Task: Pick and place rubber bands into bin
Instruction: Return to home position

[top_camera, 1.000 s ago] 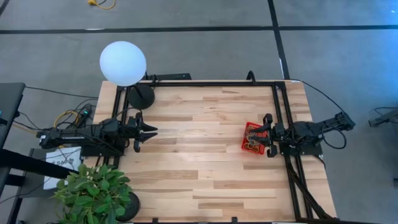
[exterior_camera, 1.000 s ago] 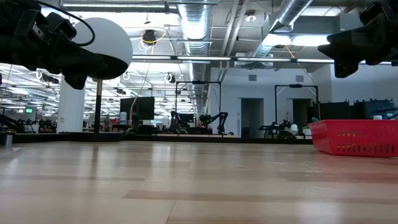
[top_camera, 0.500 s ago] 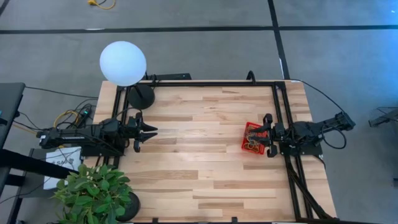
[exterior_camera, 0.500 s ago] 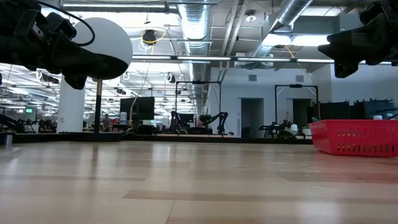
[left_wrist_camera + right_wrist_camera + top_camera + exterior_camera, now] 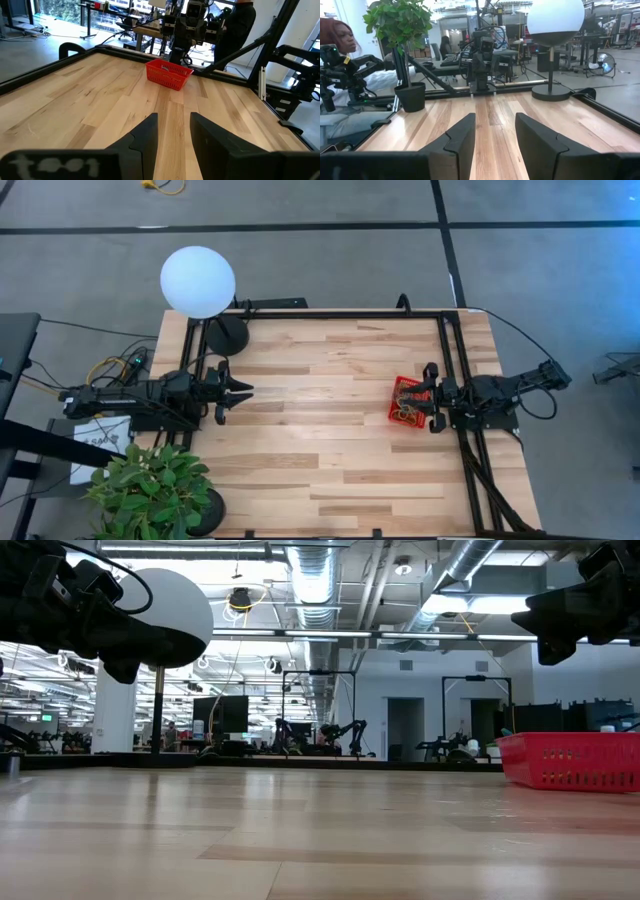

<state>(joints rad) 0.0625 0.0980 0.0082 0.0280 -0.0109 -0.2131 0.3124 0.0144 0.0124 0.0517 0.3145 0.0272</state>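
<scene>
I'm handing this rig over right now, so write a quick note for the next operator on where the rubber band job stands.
Left end effector: open, holding nothing, raised over the left side of the table, not far from the lamp base.
Right end effector: open, holding nothing, raised over the bin on the table's right side.
Rubber bands: a mixed pile lies inside the red bin.
Done: the high view shows no band on the wood outside the bin.
Left: probably only a check for strays the cameras miss, since both arms look parked.
</scene>
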